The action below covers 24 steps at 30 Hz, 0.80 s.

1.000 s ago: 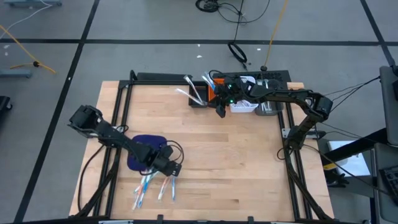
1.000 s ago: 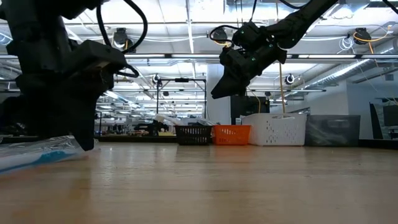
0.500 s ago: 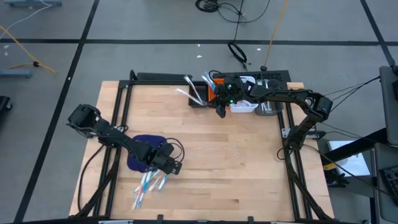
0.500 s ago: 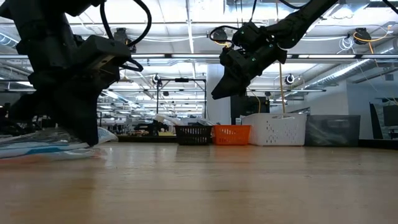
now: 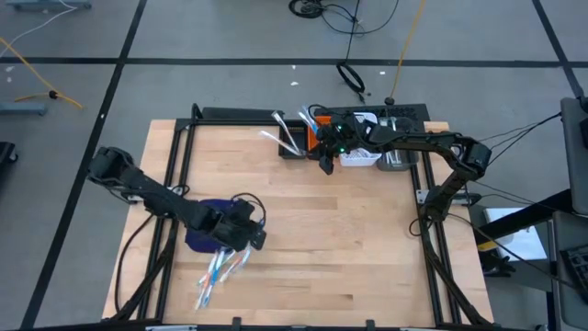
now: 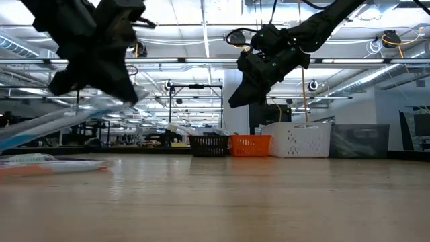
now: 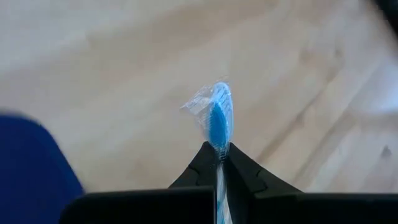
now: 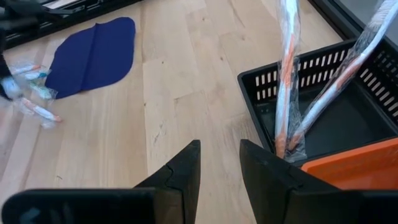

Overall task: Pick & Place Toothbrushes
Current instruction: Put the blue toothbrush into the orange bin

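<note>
My left gripper point(image 5: 244, 237) hangs over the near left of the table, beside the dark blue mat point(image 5: 204, 235), and is shut on a blue toothbrush in a clear wrapper point(image 6: 60, 119). Several more toothbrushes point(image 5: 216, 274) lie flat on the wood below it. My right gripper point(image 5: 326, 165) hovers open and empty in front of the bins at the far edge. In the black bin point(image 8: 348, 118) two toothbrushes point(image 8: 287, 81) lean against its wall. My left gripper pinches the wrapped toothbrush between its two fingers point(image 7: 205, 163), close to one end. That short end point(image 7: 217, 121) pokes out past the fingertips. The fingers slant down from above. The long remainder point(image 6: 40, 128) slopes downward, clear of the table.
An orange bin point(image 5: 318, 138), a white bin point(image 5: 360, 154) and a grey one point(image 5: 397, 158) stand in a row beside the black bin at the far edge. Black frame rails point(image 5: 175, 165) run along the table's sides. Bare wood point(image 5: 340, 248) lies between the arms.
My left gripper has shut on one toothbrush from the pile and has risen, rolling at the wrist and drawing slightly toward the mat. The toothbrush has come up off the table and now hangs tilted. The other toothbrushes have shifted a little on the wood.
</note>
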{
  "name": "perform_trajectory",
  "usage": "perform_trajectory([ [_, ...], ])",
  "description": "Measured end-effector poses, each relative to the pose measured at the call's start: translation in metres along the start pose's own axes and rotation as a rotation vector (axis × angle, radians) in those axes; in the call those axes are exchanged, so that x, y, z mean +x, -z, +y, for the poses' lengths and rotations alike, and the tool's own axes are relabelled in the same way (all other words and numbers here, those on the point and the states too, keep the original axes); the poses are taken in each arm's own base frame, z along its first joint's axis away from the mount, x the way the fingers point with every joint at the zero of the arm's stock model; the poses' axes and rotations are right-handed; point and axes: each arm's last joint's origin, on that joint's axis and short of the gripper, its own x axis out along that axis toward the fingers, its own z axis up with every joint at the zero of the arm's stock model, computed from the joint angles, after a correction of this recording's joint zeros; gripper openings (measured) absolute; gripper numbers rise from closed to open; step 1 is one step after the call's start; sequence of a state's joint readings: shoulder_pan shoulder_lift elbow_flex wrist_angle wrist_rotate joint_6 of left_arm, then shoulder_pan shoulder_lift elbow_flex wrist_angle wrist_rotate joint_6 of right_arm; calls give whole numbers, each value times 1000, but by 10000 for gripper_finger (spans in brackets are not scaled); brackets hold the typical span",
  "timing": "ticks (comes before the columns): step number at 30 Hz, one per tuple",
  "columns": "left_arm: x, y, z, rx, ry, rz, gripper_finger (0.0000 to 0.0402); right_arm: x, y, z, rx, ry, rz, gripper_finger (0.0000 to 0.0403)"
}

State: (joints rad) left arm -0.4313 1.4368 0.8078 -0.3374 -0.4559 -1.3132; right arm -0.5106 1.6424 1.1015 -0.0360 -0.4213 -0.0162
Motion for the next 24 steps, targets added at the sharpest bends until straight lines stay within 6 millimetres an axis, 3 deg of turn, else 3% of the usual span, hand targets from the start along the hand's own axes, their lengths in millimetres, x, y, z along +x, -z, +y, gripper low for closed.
perform_trajectory([
  [6,-23,-21,-5,101,50,-232,2,1,0,2,-2,-12,-3,107],
  [11,-34,-45,-10,180,74,-419,3,3,-3,11,-25,-128,-23,107],
  [24,-39,-100,-20,335,150,-682,2,10,-18,45,-137,-355,-162,107],
])
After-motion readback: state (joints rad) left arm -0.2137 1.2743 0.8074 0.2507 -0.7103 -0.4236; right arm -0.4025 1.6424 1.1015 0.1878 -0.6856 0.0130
